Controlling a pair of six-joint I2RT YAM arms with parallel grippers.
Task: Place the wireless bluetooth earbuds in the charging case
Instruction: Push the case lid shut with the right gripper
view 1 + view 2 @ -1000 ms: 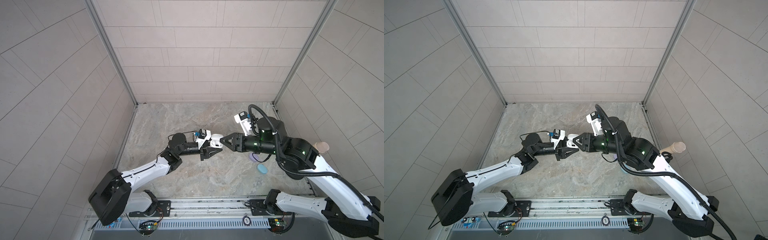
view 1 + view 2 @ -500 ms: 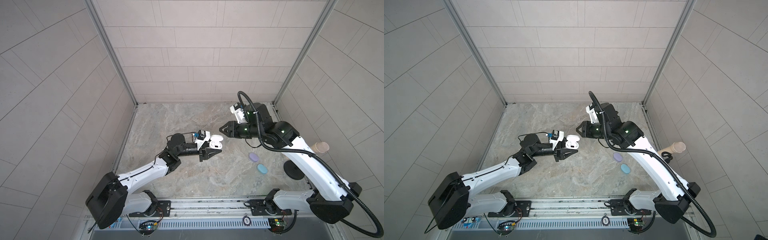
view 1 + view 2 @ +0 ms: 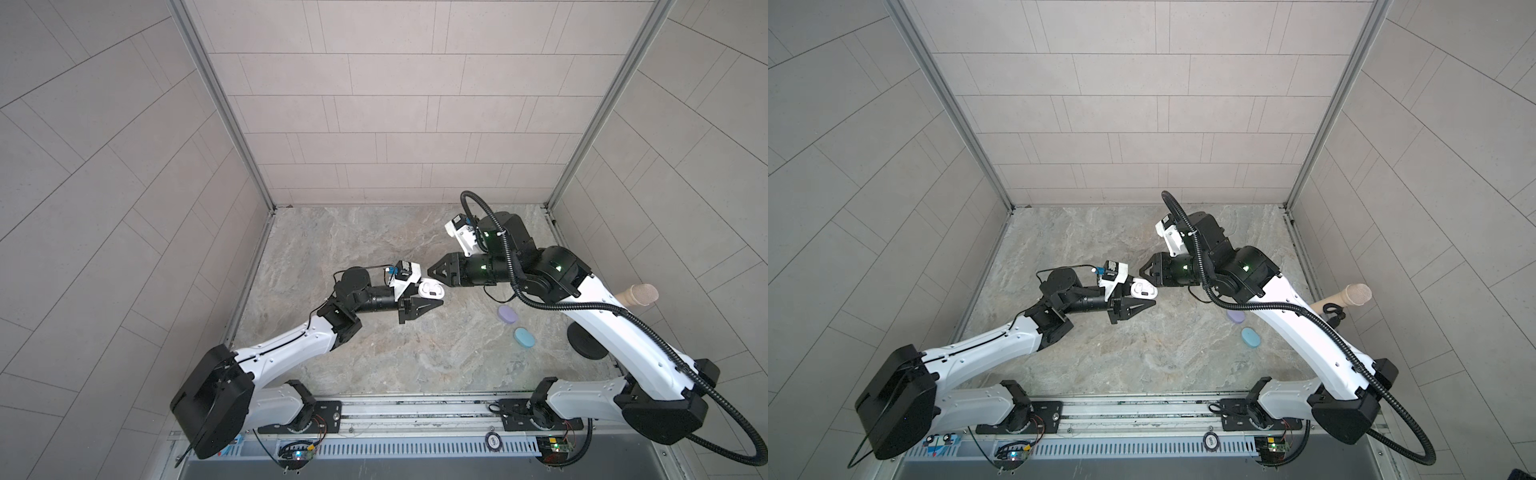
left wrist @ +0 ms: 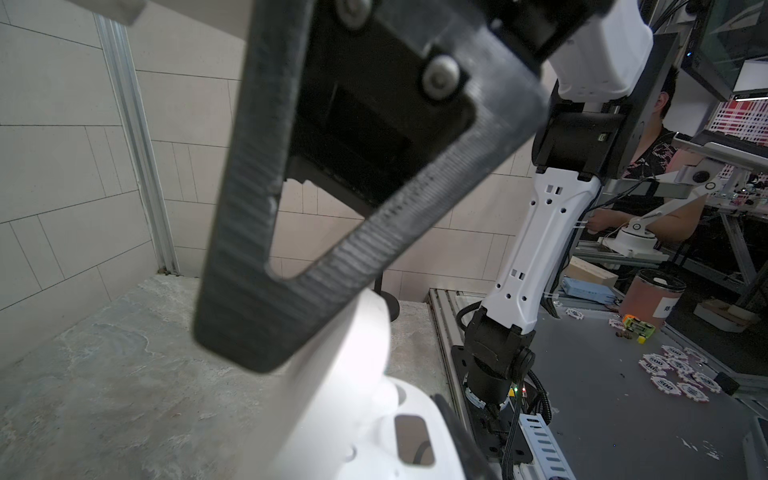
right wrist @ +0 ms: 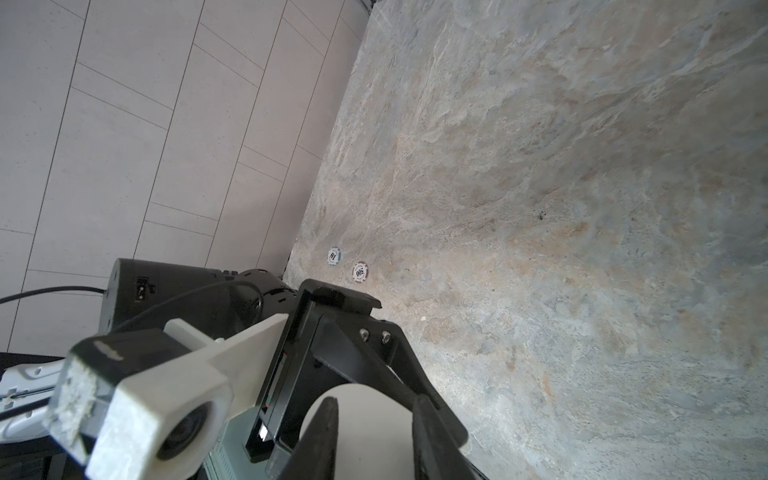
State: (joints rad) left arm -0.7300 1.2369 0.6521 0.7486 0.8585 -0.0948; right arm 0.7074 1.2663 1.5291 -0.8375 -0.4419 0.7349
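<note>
- Aloft over the marbled surface [image 3: 374, 249], we see the left end effector [image 3: 436, 296] clenched on the white charging case [image 3: 431, 289], holding it clear of the stone near the middle of the cell.
- From the left wrist view we make out the lid [image 4: 353, 332] standing up from the case's base, with a dark oblong recess showing in that base.
- Facing it from the right, the right end effector [image 3: 430, 272] hovers just beside the case; in its own wrist view the fingers [image 5: 328, 432] stand slightly parted, gripping nothing we can see.
- Whether its tips touch the case we cannot tell.
- The wireless bluetooth earbuds are too small for us to pick out in any view, so we cannot say whether they sit in the case.
- A lilac case [image 3: 508, 314] and a light blue case [image 3: 523, 337] lie closed on the surface beside the right arm, near each other but apart.
- Two poker chips [image 5: 360, 272] lie close to the wall in the right wrist view.
</note>
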